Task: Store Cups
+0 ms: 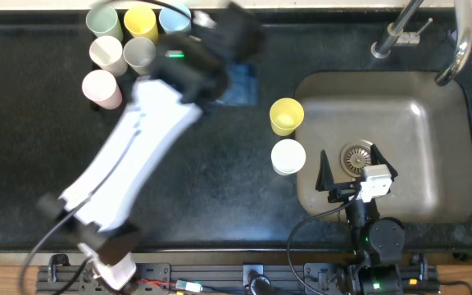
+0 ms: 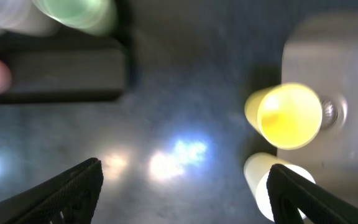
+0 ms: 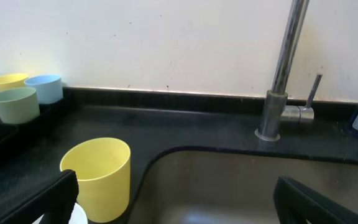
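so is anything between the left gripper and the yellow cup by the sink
Nothing visible does. Bare counter lies between the open left gripper and the yellow cup; the white cup stands beside it, not in between.

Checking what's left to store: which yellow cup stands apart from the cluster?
The yellow cup at the rim of the sink, beside the white cup; the other yellow cup sits inside the back-left cluster.

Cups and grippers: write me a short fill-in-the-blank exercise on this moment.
A yellow cup and a ____ one stand apart from the group, on the counter. The right gripper hangs open over the ____. In the group, the cup nearest the arms' bases is ____.
Missing: white; sink; pink.
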`<state>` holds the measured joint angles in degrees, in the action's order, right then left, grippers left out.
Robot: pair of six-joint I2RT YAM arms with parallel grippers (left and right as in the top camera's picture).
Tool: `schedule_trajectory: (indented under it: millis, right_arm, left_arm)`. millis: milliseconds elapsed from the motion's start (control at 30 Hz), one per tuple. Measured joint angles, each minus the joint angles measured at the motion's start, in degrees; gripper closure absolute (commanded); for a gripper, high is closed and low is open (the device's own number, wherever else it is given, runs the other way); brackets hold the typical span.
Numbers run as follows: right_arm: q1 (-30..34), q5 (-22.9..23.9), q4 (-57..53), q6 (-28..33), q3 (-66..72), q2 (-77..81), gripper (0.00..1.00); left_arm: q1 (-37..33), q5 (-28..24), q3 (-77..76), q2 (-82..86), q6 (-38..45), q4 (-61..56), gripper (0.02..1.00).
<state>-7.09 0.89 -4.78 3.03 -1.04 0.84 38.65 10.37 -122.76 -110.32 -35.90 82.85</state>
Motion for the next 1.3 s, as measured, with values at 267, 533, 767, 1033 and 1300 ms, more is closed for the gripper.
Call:
schedule_trajectory:
  millis: [267, 533, 767, 1033, 1300]
  right_arm:
    - [0.0, 0.0, 0.0, 0.0, 0.0, 0.0, 0.003]
    - [0.0, 0.0, 0.0, 0.0, 0.0, 0.0, 0.003]
    - [0.0, 0.0, 0.0, 0.0, 0.0, 0.0, 0.005]
    - [0.0, 0.0, 0.0, 0.0, 0.0, 0.0, 0.003]
    - [0.0, 0.0, 0.0, 0.0, 0.0, 0.0, 0.005]
  left_arm:
    - [3.1, -5.2, 0.0, -11.7, -1.9, -4.8, 0.172]
    - [3.3, -7.5, 0.0, -15.1, -1.9, -7.1, 0.178]
    - [3.3, -9.4, 0.0, -18.2, -1.9, -10.1, 0.2]
    - [3.3, -10.1, 0.0, -22.0, -3.1, -12.9, 0.763]
    - [3.3, -10.2, 0.0, -22.1, -3.0, -13.3, 0.982]
